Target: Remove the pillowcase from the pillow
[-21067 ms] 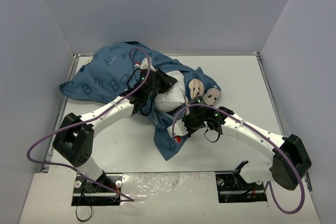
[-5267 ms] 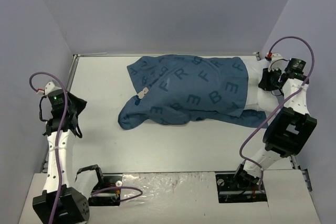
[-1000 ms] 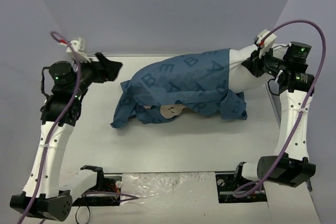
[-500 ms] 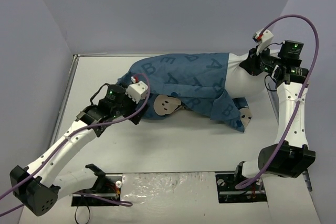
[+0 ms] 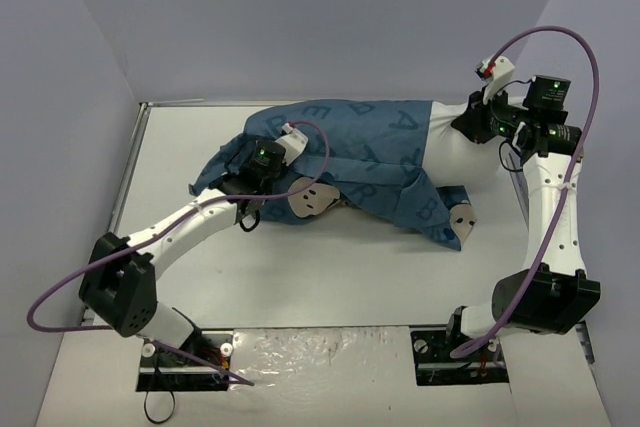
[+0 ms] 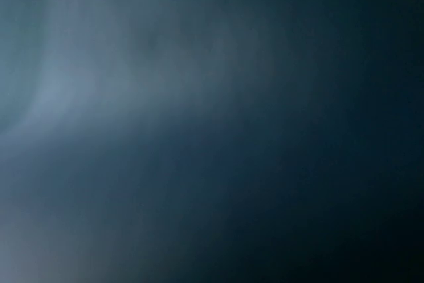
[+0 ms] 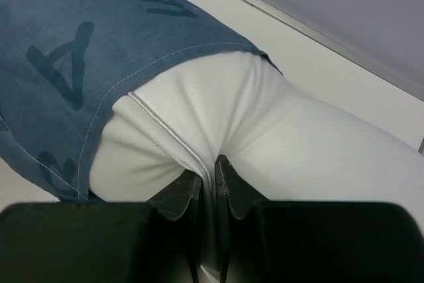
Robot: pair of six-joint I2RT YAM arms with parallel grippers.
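The dark-blue pillowcase [image 5: 360, 142] with letters and cream mouse faces covers most of the white pillow [image 5: 450, 142], whose bare right end sticks out. My right gripper [image 5: 468, 125] is shut on the pillow's seam edge [image 7: 207, 164] and holds that end up; the pillowcase hem [image 7: 99, 51] lies to its left. My left gripper [image 5: 262, 172] rests on the pillowcase's left end, its fingers hidden against the cloth. The left wrist view shows only blurred dark-blue cloth [image 6: 199, 124].
The white table [image 5: 330, 267] has a raised rim at the left [image 5: 128, 187] and the back. Grey-blue walls stand close on three sides. A loose pillowcase flap with a mouse face [image 5: 462, 219] lies in front of the pillow.
My left arm swung from the far left down onto the pillowcase's left end and then moved further back along it. The right gripper kept its hold on the pillow's end.
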